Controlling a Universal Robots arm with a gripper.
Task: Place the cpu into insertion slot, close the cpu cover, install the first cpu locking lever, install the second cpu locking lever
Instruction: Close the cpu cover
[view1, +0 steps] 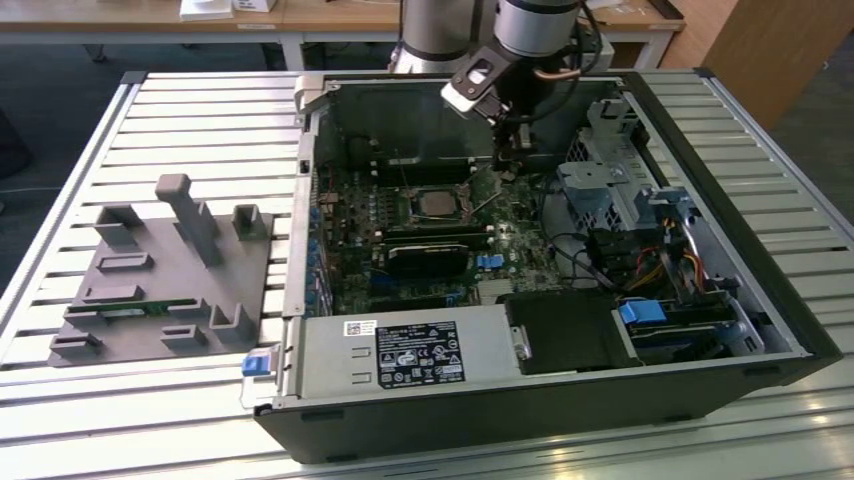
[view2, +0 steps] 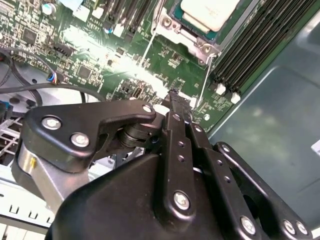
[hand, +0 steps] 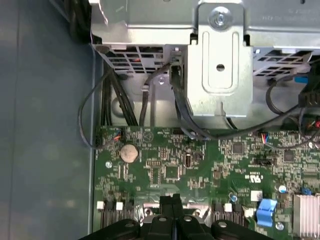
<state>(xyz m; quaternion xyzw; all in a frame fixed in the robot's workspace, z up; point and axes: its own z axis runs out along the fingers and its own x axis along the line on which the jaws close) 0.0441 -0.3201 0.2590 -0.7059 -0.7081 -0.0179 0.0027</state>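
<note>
Widest of all, a slatted metal surface, carrying an open black computer case laid on its side. Beside that case, toward the exterior view's left, a grey moulded fixture with upright posts and pockets.

Inside the case, a green motherboard across the floor, a boxed power supply along the near wall, and a grey metal drive cage at the exterior view's right, with bundled black cables running beneath it in the first wrist view.

Reaching down from the far side, the silver arm, ending in a black claw low over the board, between the drive cage and the socket area.

In both wrist views, claw clenched, fingertips pressed together on nothing.

Just beyond those tips in the second wrist view, the cpu, silvery face up, seated in the insertion slot. In the exterior view, the same cpu lying to the left of the claw, apart from it.

Next to the slot, long black memory slots. Two thin wire levers slanting out from the slot's corners, one ending just beside the clenched tips; touching or not, cannot tell.

Smallest, a coin battery on the board.
</note>
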